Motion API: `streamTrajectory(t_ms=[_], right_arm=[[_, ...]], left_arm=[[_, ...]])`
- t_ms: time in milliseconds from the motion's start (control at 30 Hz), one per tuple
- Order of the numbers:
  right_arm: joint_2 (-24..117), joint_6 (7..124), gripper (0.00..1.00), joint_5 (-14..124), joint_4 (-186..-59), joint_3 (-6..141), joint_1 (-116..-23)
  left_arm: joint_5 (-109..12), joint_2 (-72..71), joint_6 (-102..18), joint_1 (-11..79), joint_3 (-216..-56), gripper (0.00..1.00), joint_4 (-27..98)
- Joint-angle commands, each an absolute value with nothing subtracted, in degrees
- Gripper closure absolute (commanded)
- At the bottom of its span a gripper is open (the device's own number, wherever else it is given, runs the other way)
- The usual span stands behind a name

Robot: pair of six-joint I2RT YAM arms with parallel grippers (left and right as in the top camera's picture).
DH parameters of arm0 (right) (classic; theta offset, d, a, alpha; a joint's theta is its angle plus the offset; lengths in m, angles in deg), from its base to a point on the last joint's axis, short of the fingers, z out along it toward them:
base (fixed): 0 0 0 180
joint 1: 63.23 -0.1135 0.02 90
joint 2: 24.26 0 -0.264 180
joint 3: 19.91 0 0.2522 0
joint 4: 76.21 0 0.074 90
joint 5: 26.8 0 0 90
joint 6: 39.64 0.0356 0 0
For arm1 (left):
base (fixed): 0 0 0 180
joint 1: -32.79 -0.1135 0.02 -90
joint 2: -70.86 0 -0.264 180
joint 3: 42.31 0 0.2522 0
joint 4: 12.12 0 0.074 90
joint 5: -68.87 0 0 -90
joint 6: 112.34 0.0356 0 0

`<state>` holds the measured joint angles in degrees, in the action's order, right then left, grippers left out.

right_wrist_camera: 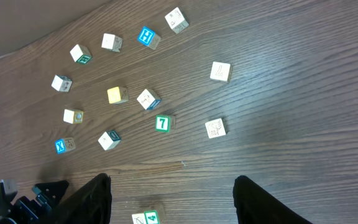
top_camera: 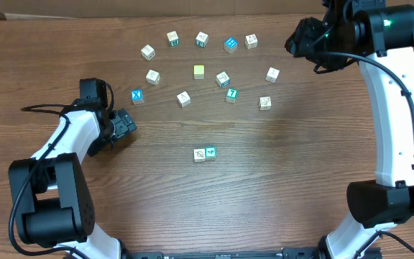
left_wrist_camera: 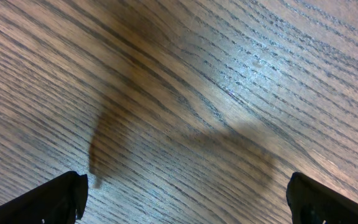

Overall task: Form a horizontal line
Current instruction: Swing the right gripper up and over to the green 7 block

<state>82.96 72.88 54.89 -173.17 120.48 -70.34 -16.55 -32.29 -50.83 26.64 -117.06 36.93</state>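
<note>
Two tiny cubes touch side by side at the table's middle: a white-faced cube (top_camera: 199,155) and a teal-green cube marked 4 (top_camera: 210,152). They also show at the bottom edge of the right wrist view, the 4 cube (right_wrist_camera: 151,218) just below the space between the fingers. A teal cube marked 7 (top_camera: 231,94) (right_wrist_camera: 161,123) lies apart among the scattered cubes. My right gripper (top_camera: 298,39) (right_wrist_camera: 173,202) hangs high at the back right, open and empty. My left gripper (top_camera: 126,124) (left_wrist_camera: 185,202) sits low at the left, open over bare wood.
Several loose cubes lie in an arc at the back, among them a pale-yellow cube (top_camera: 199,71), a blue X cube (top_camera: 136,95) close to my left gripper, a blue-faced cube (top_camera: 230,44) and white cubes (top_camera: 265,103) (top_camera: 272,74).
</note>
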Motion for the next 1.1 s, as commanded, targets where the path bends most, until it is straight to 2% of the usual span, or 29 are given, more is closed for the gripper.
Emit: streamTrajectory(t_ms=[0,400,633,1067], right_arm=[[82.2,74.4,0.39,55.5,-173.3,120.1,-70.6],[82.6,74.6,0.32,59.6,-170.9,119.8,-76.5],[84.2,77.6,0.30,69.4,-168.1,119.7,-83.4],[97.5,78.7,0.30,70.5,-167.2,119.2,-86.1]], left_arm=[[-16.2,-32.9,-50.6,26.4,-116.8,0.00,36.9],[-16.2,-32.9,-50.6,26.4,-116.8,0.00,36.9],[-16.2,-32.9,-50.6,26.4,-116.8,0.00,36.9],[-16.2,-32.9,-50.6,26.4,-116.8,0.00,36.9]])
